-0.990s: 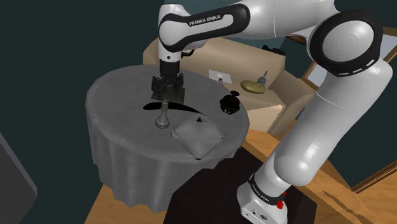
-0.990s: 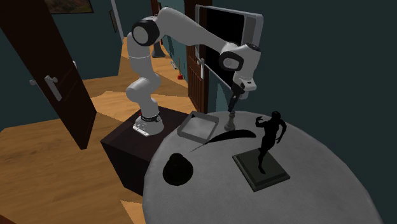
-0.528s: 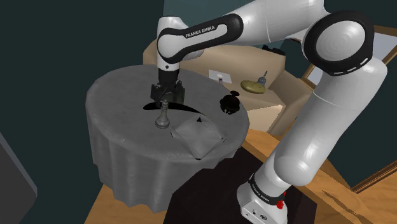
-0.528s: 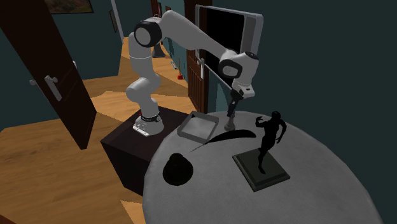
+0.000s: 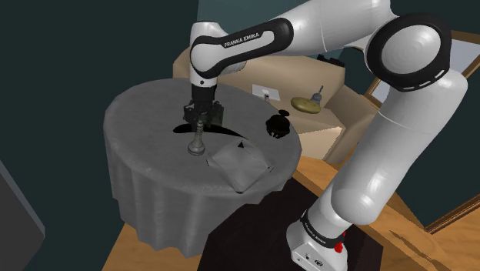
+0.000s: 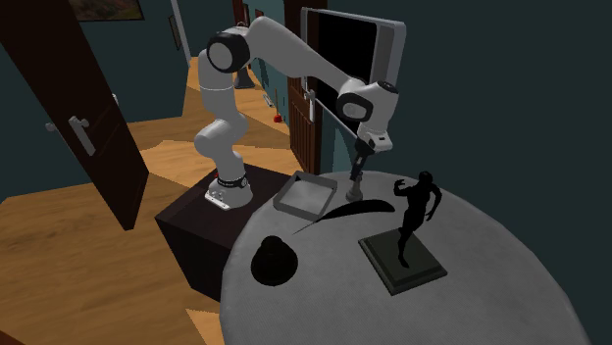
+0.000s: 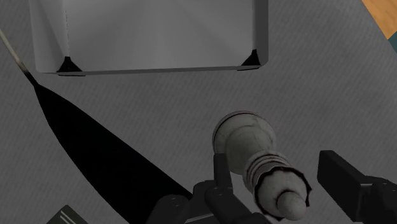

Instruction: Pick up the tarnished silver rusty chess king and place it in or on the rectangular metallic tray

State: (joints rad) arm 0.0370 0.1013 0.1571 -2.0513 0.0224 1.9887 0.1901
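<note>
The chess king (image 5: 198, 143), a dull grey piece, stands upright on the round grey-clothed table (image 5: 146, 115), just beside the rectangular grey tray (image 5: 238, 165). My black gripper (image 5: 201, 121) has come down over the king's top, pointing straight down. In the wrist view the king (image 7: 267, 172) rises between the two fingers. One finger (image 7: 222, 175) stands close to its neck, while the other finger (image 7: 343, 184) stands a small gap away. The gripper (image 7: 283, 177) is narrowed but does not clasp the piece. The tray (image 7: 159, 32) lies just beyond the king. In the second exterior view the gripper (image 6: 360, 160) hangs over the king (image 6: 356, 182), next to the tray (image 6: 306, 196).
A flat black leaf-shaped thing (image 6: 353, 210) lies on the cloth by the king. A black figurine on a square base (image 6: 407, 230) and a black rounded object (image 6: 276, 261) also stand on the table. A cream sofa (image 5: 306, 104) sits behind the table.
The gripper has come down around the king's top, and its fingers have drawn inward from wide apart. The king and tray have not moved.
</note>
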